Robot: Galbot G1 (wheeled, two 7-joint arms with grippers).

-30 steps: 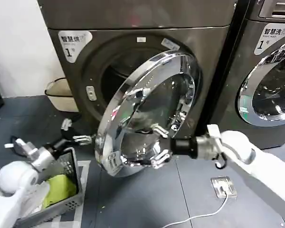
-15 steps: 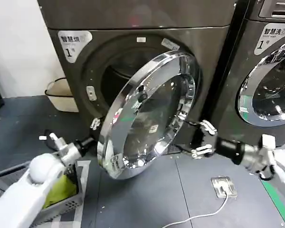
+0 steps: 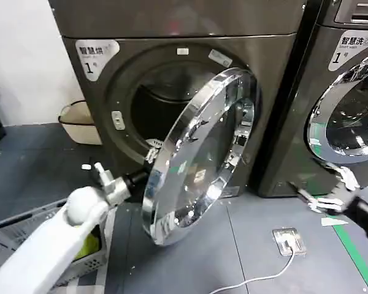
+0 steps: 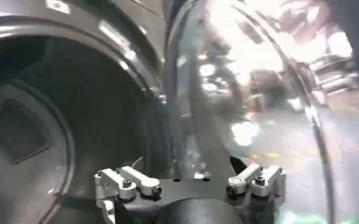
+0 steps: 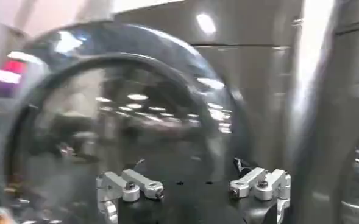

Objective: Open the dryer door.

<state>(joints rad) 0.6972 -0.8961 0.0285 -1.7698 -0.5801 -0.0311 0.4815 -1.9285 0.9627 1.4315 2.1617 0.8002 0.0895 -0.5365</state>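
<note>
head view: the dryer door (image 3: 199, 156) stands partly open, swung out on its right-side hinge, with the left hand (image 3: 152, 154) behind its free edge, fingers spread and gripping nothing. the right hand (image 3: 324, 196) hangs well apart near the floor, fingers also spread. risk: the left hand may slip off the curved chrome rim, leaving the door short of fully open.

Chrome dryer door (image 3: 199, 153), dk grey dryer (image 3: 178, 37), prob. grey basket (image 3: 24, 226).
</note>
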